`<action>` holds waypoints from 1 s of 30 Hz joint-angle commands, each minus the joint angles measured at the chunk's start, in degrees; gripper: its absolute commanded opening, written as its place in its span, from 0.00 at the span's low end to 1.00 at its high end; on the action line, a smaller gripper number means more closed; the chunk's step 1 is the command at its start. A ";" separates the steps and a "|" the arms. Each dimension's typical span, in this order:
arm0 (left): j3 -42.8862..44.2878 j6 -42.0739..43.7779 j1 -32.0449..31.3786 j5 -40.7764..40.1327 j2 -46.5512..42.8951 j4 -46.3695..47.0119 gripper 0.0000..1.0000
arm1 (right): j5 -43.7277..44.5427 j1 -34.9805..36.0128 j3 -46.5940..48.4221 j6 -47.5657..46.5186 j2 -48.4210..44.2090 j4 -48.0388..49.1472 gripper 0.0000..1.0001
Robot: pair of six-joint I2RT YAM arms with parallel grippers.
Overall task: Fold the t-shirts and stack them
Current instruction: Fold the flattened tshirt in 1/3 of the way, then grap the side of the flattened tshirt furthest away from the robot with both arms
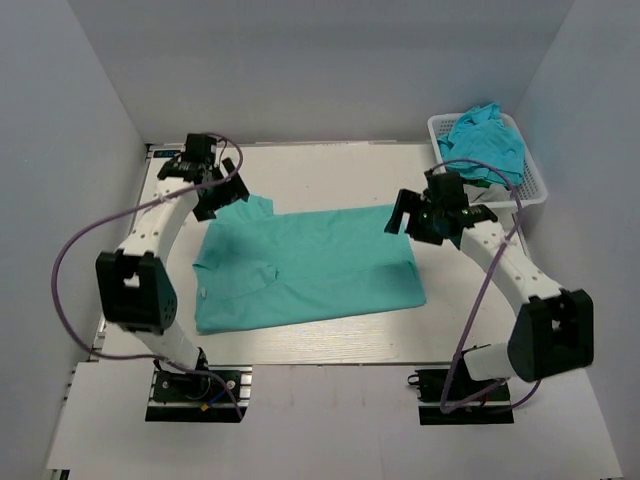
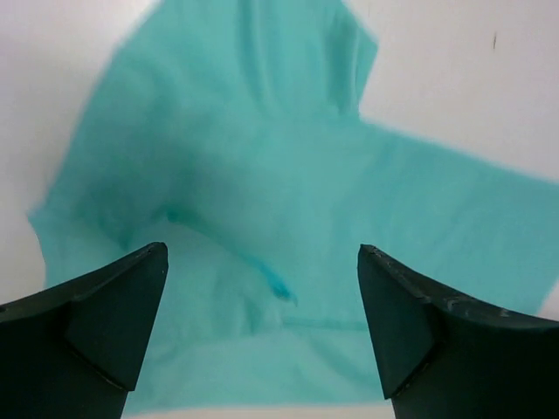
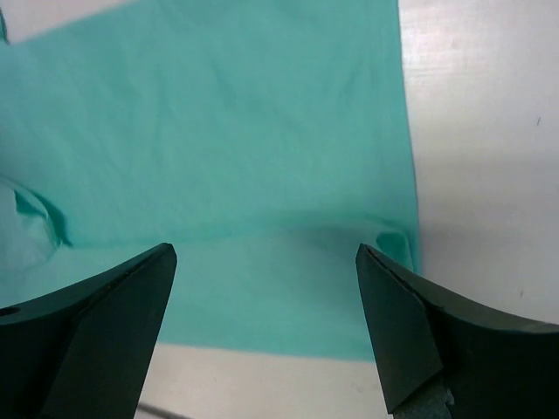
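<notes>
A teal t-shirt point(image 1: 305, 265) lies spread on the white table, collar to the left, its near part folded over. It fills the left wrist view point(image 2: 288, 175) and the right wrist view point(image 3: 227, 131). My left gripper point(image 1: 212, 200) is open and empty above the shirt's far left sleeve point(image 1: 245, 208). My right gripper point(image 1: 410, 215) is open and empty above the shirt's far right corner. More crumpled teal t-shirts point(image 1: 487, 140) lie in the white mesh basket point(image 1: 535, 185) at the far right.
Grey walls close in the table on the left, back and right. Purple cables loop from both arms. The basket stands against the right wall just behind my right arm. Bare table point(image 1: 330, 175) lies beyond the shirt and in front of it.
</notes>
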 commanded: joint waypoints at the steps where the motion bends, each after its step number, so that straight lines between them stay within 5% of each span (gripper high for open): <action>1: 8.75 4.33 0.98 -9.43 7.16 -2.46 1.00 | 3.83 -0.36 6.37 -1.69 6.05 -0.78 0.90; 12: 46.80 8.47 2.56 -8.74 41.17 -6.22 1.00 | 12.18 -2.11 30.10 -4.68 29.76 -1.83 0.90; 20: 44.11 9.17 3.09 -7.42 45.59 0.54 1.00 | 13.51 -3.52 42.57 -6.79 41.29 -3.59 0.90; 27: 44.10 10.84 3.09 -6.37 50.68 0.54 0.72 | 10.60 -4.05 45.14 -5.65 47.72 -2.71 0.88; 30: 44.10 11.90 3.09 -4.89 52.00 1.07 0.53 | 9.72 -4.14 45.32 -6.26 50.17 -1.31 0.88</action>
